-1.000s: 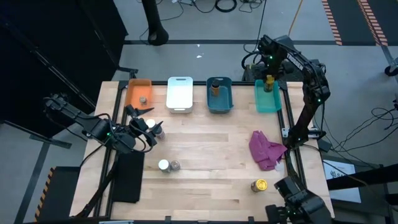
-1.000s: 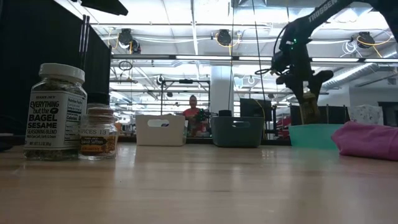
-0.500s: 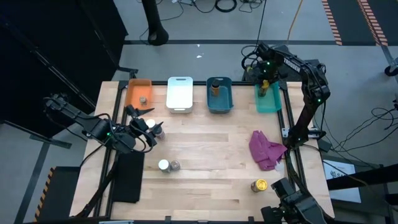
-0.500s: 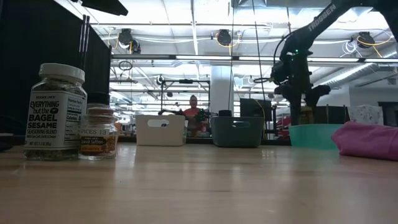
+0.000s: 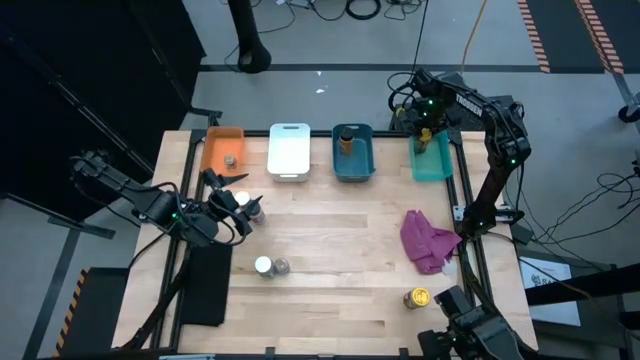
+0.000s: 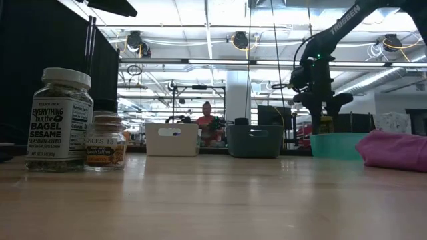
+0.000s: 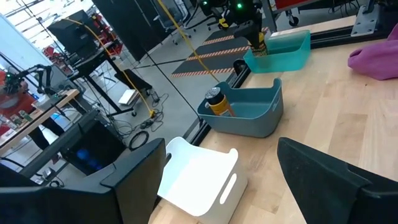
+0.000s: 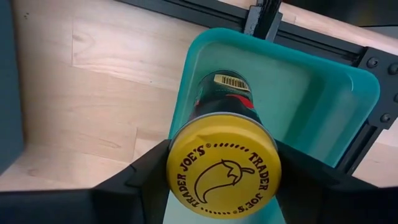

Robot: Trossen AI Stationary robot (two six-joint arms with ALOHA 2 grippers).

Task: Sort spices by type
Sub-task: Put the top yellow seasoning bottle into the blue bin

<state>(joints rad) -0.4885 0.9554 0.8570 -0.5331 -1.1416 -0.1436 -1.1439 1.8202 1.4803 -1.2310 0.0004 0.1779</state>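
Observation:
My right gripper hangs over the far end of the teal bin, shut on a yellow-lidded spice jar. In the low view that jar stands upright with its lower end behind the bin's rim. My left gripper waits open near the table's left edge, beside a dark-lidded jar. Single jars stand in the orange bin and the blue bin. A white-lidded jar, a brown one and a yellow-lidded one stand on the table. My right gripper pinches the jar between its two fingers at the yellow lid's rim, one finger on either side. It comes from above, pointing down. The jar hangs upright below the fingers, inside the teal bin's outline; I cannot tell if its base touches the bin floor.
A white bin stands between the orange bin and the blue bin along the far edge. A magenta cloth lies crumpled near the right edge. A person shows in the room behind.
My right gripper has come down toward the teal bin and shifted a little to the left, still shut on the jar. The jar has turned from slanted to upright, and its lower end has sunk behind the bin's rim.

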